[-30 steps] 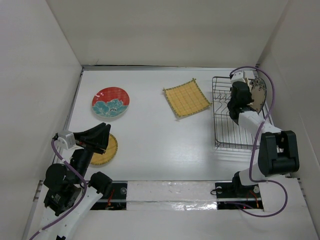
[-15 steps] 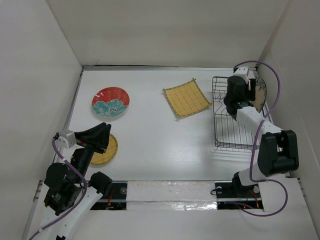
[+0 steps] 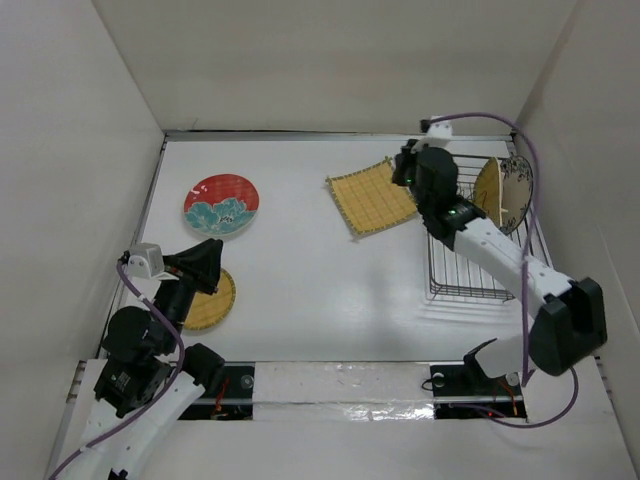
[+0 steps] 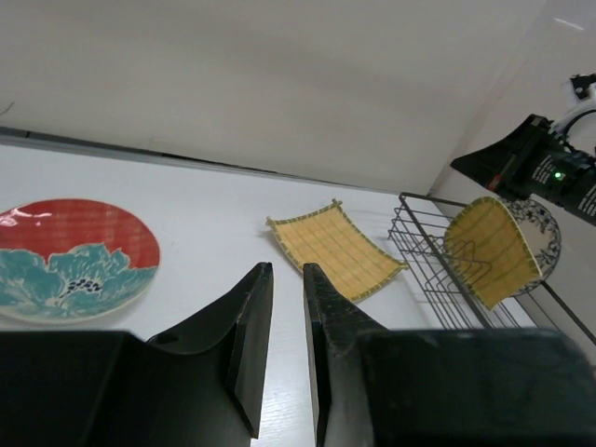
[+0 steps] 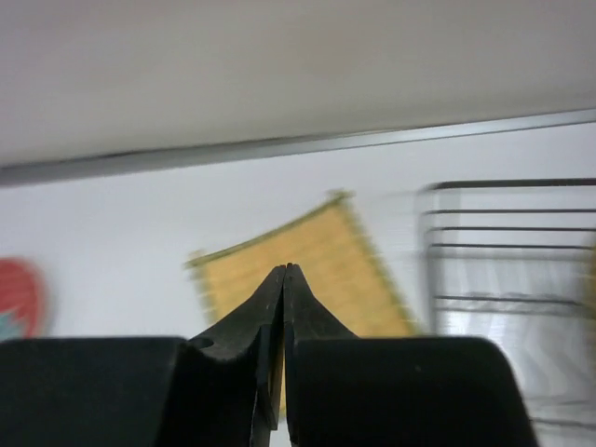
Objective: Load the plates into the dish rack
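The dark wire dish rack [image 3: 470,262] stands at the right, with a yellow bamboo plate [image 3: 487,190] and the white blue-patterned plate [image 3: 518,190] upright in its far end. The square yellow plate [image 3: 370,198] lies flat left of the rack. My right gripper [image 3: 400,172] is shut and empty, above that plate's right corner; its wrist view shows the plate [image 5: 326,265] behind the closed tips [image 5: 285,269]. The red flowered plate [image 3: 221,204] lies at the far left. The round bamboo plate [image 3: 214,300] lies partly under my left gripper [image 3: 207,258], which is slightly open and empty.
White walls enclose the table on three sides, close behind the rack and the red plate. In the left wrist view the red plate [image 4: 74,259], the square plate [image 4: 337,250] and the rack [image 4: 438,289] lie ahead of the left gripper [image 4: 287,272].
My right gripper has left the far end of the rack and swung left to the square yellow plate. The two plates stay upright in the rack. The left arm shifted slightly.
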Motion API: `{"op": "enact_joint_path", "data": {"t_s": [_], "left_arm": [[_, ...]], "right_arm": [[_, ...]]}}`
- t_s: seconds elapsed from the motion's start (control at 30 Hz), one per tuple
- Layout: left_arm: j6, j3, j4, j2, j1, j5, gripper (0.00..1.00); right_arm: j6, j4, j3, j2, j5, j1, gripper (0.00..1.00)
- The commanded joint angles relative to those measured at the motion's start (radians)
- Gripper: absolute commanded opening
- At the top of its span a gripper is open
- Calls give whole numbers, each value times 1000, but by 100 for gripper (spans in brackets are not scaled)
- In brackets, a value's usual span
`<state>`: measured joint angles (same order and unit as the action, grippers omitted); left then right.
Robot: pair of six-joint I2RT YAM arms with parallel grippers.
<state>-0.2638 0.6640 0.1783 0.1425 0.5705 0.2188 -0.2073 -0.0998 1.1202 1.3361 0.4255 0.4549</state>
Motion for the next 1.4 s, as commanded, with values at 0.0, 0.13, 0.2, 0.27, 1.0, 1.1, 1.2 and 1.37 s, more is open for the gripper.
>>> {"op": "enact_joint_path", "data": {"t_s": [0.0,0.13,0.2,0.27,1.0,1.1,1.2,1.37], "left_arm": [[-23,3,-19,37,5,85,16],[-38,2,-22,80,5,120,17],[-35,0,-25,95,5,116,13],[-22,0,-33,114,5,84,11],[-8,2,-49,175,-40,22,12],[-8,2,-50,164,-40,21,12],[-6,0,-49,149,-40,24,13],[-6,0,-51,128,-40,25,13]], "right_arm": [[-164,-63,61,164,-273,105,2],[-259,-182,147,368,-324,231,0],[-317,-222,214,495,-350,266,0],[-395,-233,278,626,-376,292,14],[-848,-161,1047,1373,-609,350,73],[-902,-161,1102,1439,-633,350,71],[-949,-210,1110,1454,-653,350,67],[-980,-224,1098,1456,-636,350,29]]}}
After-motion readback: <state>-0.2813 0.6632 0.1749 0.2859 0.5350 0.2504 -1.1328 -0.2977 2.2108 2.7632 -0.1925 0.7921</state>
